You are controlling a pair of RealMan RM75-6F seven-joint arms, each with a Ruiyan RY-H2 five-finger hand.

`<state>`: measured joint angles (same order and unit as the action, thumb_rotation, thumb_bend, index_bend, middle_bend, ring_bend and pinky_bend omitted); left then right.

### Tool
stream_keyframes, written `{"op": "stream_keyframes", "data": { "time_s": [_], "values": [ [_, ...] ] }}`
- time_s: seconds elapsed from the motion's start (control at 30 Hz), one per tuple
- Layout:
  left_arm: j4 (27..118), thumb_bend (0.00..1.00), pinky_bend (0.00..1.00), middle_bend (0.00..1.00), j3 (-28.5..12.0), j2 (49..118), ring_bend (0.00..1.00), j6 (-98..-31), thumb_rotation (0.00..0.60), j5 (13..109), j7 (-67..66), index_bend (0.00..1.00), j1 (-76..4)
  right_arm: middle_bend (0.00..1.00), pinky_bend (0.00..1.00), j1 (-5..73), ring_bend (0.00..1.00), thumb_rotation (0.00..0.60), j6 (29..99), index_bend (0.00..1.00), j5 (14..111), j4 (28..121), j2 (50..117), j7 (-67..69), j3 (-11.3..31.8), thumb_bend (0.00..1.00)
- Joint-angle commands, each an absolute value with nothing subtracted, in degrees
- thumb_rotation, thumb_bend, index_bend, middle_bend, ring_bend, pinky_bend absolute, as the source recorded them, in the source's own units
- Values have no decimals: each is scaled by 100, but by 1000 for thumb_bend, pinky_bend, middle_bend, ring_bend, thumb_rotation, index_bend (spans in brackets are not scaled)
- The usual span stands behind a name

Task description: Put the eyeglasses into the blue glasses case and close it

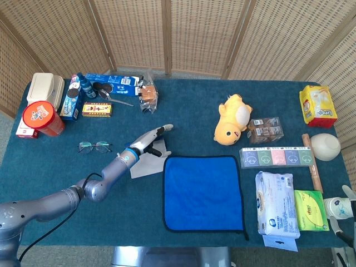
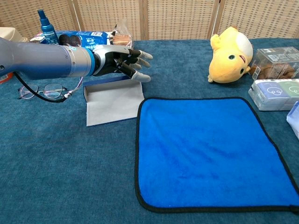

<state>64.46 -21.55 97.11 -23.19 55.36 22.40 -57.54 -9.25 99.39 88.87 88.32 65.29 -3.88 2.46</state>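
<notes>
The eyeglasses (image 1: 94,147) lie flat on the teal surface (image 1: 72,222), just left of the open blue glasses case (image 2: 112,98), untouched and clear of it. The case lies spread open, its pale grey lining facing up and a dark blue edge showing along its far side; its right corner sits right against the left border of the blue cloth (image 1: 203,192), though whether it overlaps the cloth I cannot tell. Over the far edge of the case hangs the left hand (image 2: 122,61), fingers stretched out and apart toward the cloth side, holding nothing; whether it touches the case is hard to say. A thin black cable (image 2: 46,96) from its arm loops down in front of the eyeglasses in the chest view. Beyond the case, at the back of the surface, stand a blue spray bottle (image 2: 47,29), a blue biscuit box (image 1: 114,82) and a clear bag of snacks (image 1: 147,94). Far right of the case, past the cloth, sits a yellow plush toy (image 1: 232,118) with a clear box of brown snacks (image 1: 265,129) beside it. The right hand (image 1: 349,214) shows only at the lower right edge of the head view, too cut off to tell how its fingers lie.
</notes>
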Motion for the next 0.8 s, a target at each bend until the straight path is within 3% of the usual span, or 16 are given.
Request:
{"op": "stream_keyframes", "data": {
  "time_s": [0.03,0.33,0.8],
  "values": [
    [6694,277,93,101,-2134,9581,25,-2342,565,5685,2265,14,-5683,240,141,-922,187,566,9941,151,8896,8834,6531,-382,250,310],
    [7274,276,93,102,-2127,9156,25,-2543,561,6018,2321,15,-5489,240,142,-886,187,566,9895,151,8902,8779,6553,-314,276,309],
    [7337,275,92,110,-1966,9401,25,-2728,557,6259,2109,30,-5711,240,142,-937,187,568,9942,151,8874,8738,6558,-244,282,311]
  ]
}}
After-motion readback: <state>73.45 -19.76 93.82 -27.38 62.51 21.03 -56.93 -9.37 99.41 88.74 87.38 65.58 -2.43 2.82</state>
